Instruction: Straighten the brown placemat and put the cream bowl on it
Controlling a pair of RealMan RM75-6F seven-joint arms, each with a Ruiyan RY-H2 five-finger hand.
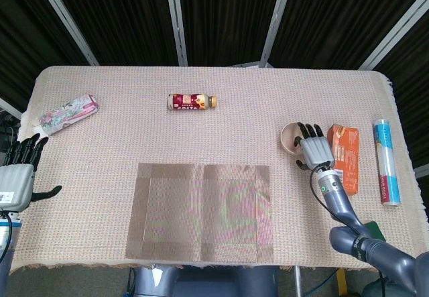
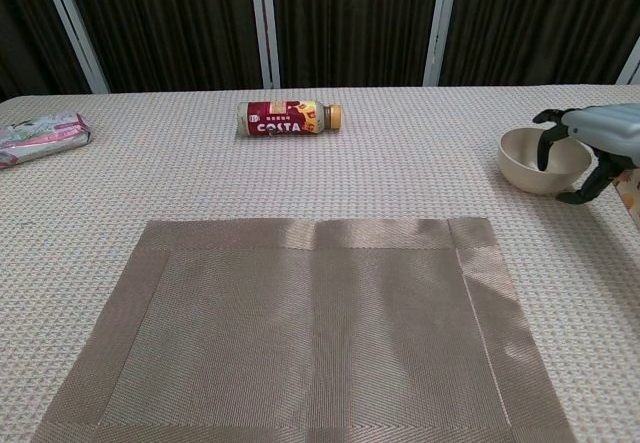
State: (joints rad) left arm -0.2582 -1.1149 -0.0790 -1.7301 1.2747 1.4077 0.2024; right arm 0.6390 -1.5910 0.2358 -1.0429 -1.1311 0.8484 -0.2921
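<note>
The brown placemat lies flat near the table's front edge, its sides roughly parallel to that edge; the chest view shows the placemat filling the foreground. The cream bowl stands upright to the placemat's far right, off the mat. My right hand is at the bowl's right rim; in the chest view the right hand has fingers curving over the rim of the bowl and the thumb outside its wall, without a clear grip. My left hand hovers at the table's left edge, fingers spread, holding nothing.
A Costa bottle lies on its side at the back centre. A floral packet sits at the far left. An orange box lies just right of my right hand, a white-blue tube beyond it, and a green pad near the front right.
</note>
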